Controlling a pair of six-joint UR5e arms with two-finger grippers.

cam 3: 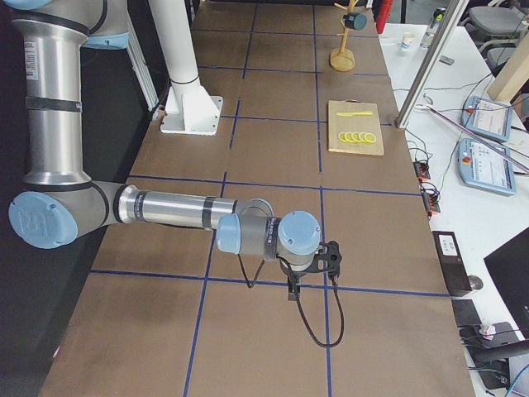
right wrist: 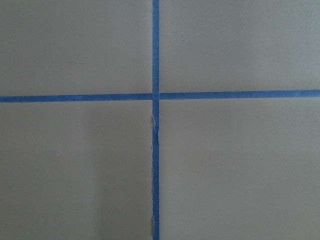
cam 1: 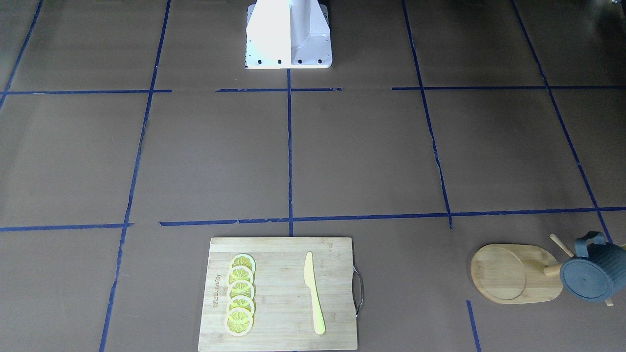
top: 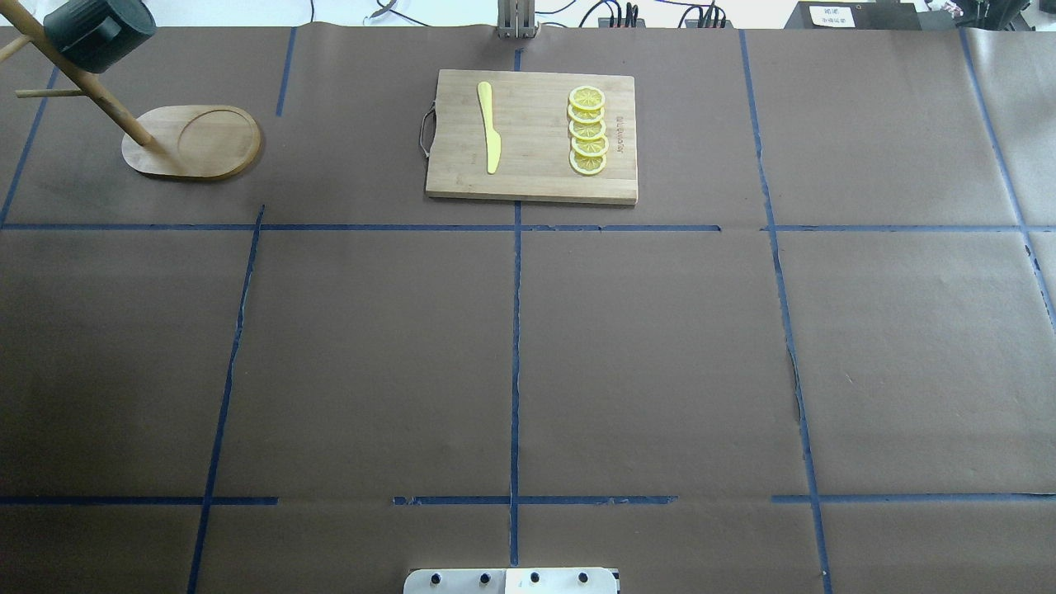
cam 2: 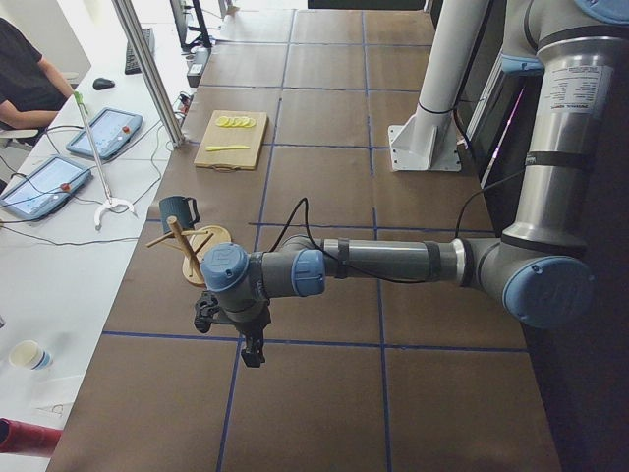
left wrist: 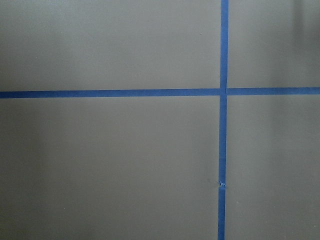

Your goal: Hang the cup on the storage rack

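Observation:
The dark blue-grey cup (cam 1: pixel 589 274) hangs by its handle on a peg of the bamboo storage rack (cam 1: pixel 513 274), at the table's far corner on my left side. The overhead view shows the cup (top: pixel 99 33) high on the leaning post of the rack (top: pixel 194 142). My left gripper (cam 2: pixel 254 349) hangs low over bare table, well short of the rack (cam 2: pixel 197 254); I cannot tell whether it is open or shut. My right gripper (cam 3: pixel 293 289) hangs over a tape crossing far from the cup (cam 3: pixel 357 21); its state cannot be told either. Both wrist views show only brown table and blue tape.
A bamboo cutting board (top: pixel 532 183) with several lemon slices (top: pixel 587 130) and a yellow knife (top: pixel 489 125) lies at the far middle. The white robot base (cam 1: pixel 288 36) stands at my edge. A person sits at a side desk (cam 2: pixel 25 79) with tablets.

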